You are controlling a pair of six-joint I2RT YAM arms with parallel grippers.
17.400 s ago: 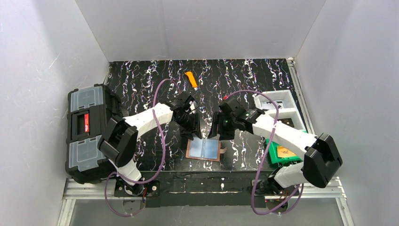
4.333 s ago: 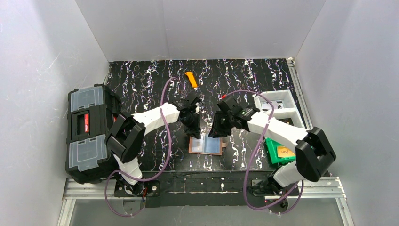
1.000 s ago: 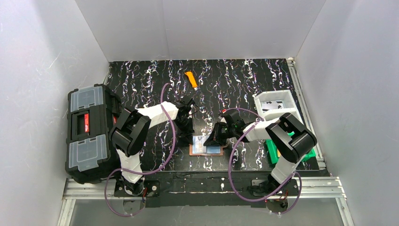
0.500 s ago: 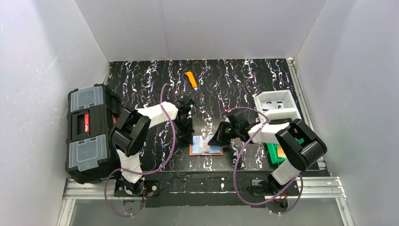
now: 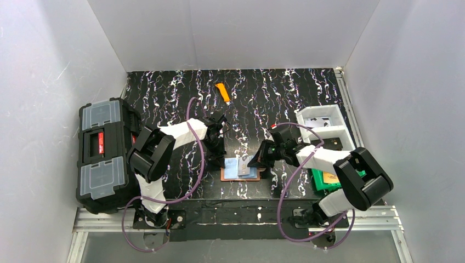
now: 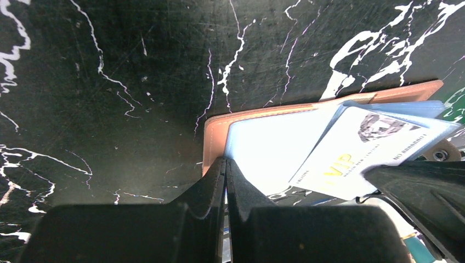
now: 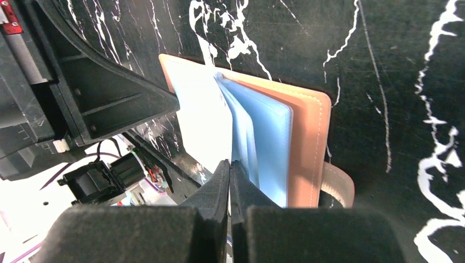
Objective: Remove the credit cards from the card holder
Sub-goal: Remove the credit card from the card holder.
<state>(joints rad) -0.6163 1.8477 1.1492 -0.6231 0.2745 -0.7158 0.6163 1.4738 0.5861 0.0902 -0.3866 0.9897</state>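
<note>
Over at the far left a big black plastic toolbox (image 5: pixel 103 153) with clear lid compartments sits at the edge of the black, white-veined marble-pattern table (image 5: pixel 164 93). The left arm reaches out from beside it, and its left claw (image 5: pixel 219 158) is closed, the two fingers pressed flat together with nothing between them. Their tips rest on the left edge of the small brown leather-like card holder (image 5: pixel 239 177). Farther back on the table, well apart from all this, lies a small orange utility knife (image 5: pixel 222 92). The card holder lies open and flat near the front middle of the table, between the two claws, its pale blue plastic sleeves (image 7: pixel 268 142) fanned up from the brown cover and a little strap tab (image 7: pixel 337 186) sticking out at one side. A pale rectangular card with yellow "VIP" lettering (image 6: pixel 373 145) sits askew on the sleeves, with blue sleeve and brown cover still showing to its right. The right claw (image 5: pixel 257 163) is low at the card's right edge with its fingers shut tight. Their tips meet right where the pale card borders the blue sleeves, though I cannot tell whether they pinch anything. Beyond it on the right stand a white divided plastic tray (image 5: pixel 323 116) and, nearer, a green flat thing (image 5: pixel 318 179) half hidden by the right arm.
</note>
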